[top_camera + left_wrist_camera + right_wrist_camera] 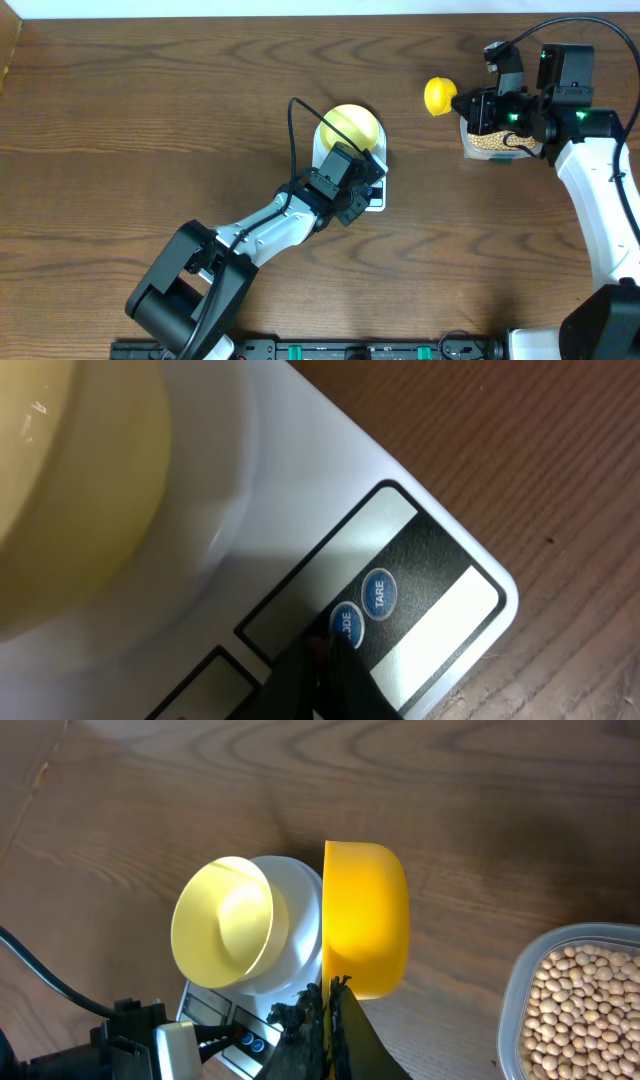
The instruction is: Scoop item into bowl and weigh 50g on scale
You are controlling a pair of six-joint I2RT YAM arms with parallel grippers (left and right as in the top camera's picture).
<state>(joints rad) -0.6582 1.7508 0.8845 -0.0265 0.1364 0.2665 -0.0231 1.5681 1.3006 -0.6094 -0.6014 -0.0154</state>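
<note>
Scale largely out of sight beneath bowl and left gripper

A dark brown, wood-grained surface carries the white scale, which lies flat near its middle. Well to the right of the scale and a little farther back, a clear plastic container also rests directly on the wood.

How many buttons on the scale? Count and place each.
2. TARE button on the scale's dark front strip; MODE button beside it, at the left gripper tip, which may hide others.
</note>
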